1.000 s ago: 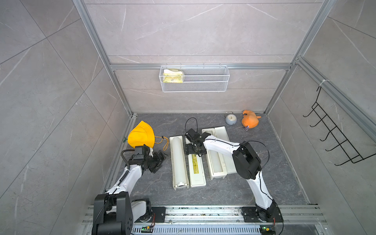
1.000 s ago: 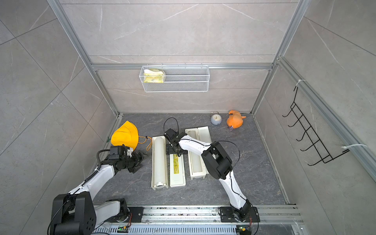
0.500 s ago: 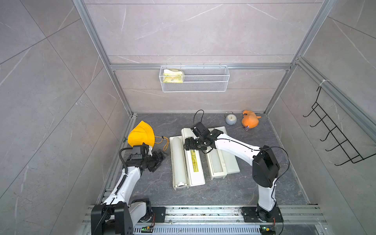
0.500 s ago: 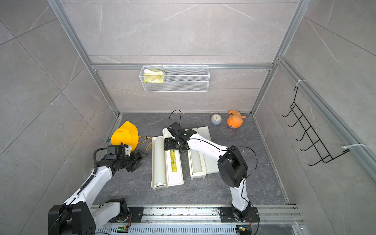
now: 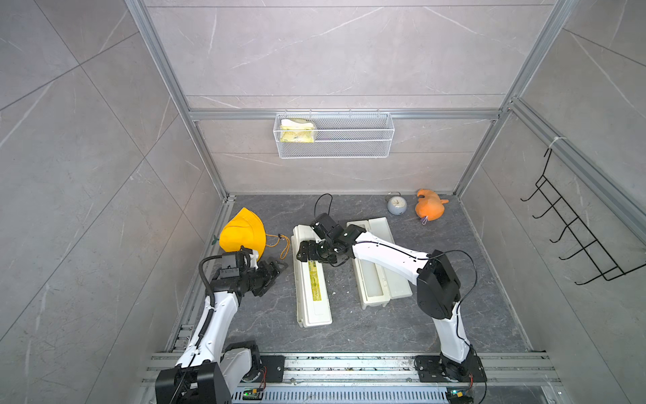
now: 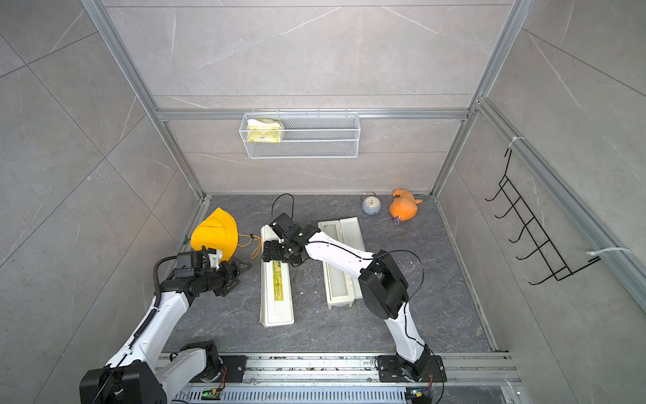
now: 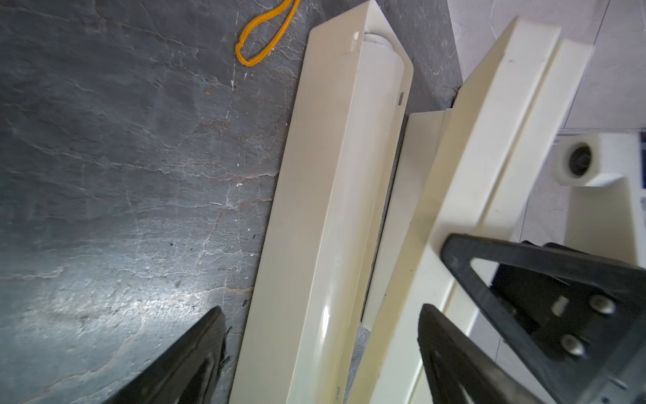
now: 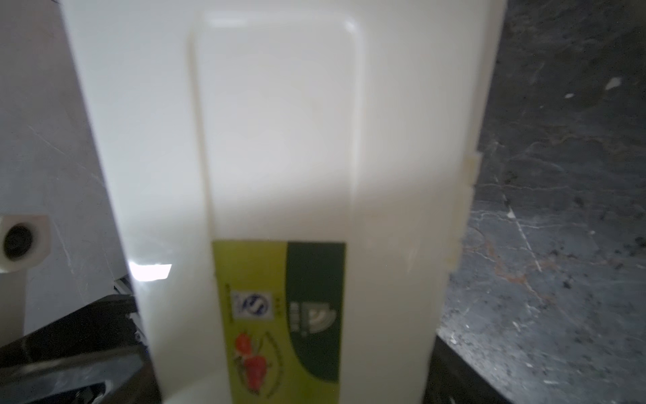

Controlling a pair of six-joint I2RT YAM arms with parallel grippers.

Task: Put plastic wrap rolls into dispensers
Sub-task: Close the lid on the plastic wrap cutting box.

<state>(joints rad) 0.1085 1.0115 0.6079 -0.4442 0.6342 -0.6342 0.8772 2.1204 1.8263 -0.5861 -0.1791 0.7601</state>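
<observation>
The left dispenser (image 5: 313, 304) (image 6: 276, 304) lies lengthwise on the floor. Its lid (image 8: 279, 140), with the yellow label (image 5: 313, 283), is tilted over the trough. A plastic wrap roll (image 7: 372, 133) lies inside, hidden in both top views. My right gripper (image 5: 307, 254) (image 8: 286, 349) straddles the lid's width near its far end, with a finger at each long edge. My left gripper (image 5: 276, 268) (image 7: 321, 309) hangs open just left of this box, apart from it. The right dispenser (image 5: 374, 302) lies open with its lid (image 5: 381, 227) flat. I cannot tell whether its pale trough holds a roll.
A yellow hat (image 5: 243, 234) with an orange cord (image 5: 285, 245) lies at the left wall. A small clock (image 5: 396, 204) and an orange plush toy (image 5: 430, 210) sit at the back right. A wire basket (image 5: 334, 134) hangs on the back wall, and a hook rack (image 5: 576, 238) on the right wall.
The left dispenser's lid lay flat open to the right and has been swung over the trough by my right gripper. The left gripper has hardly moved.
</observation>
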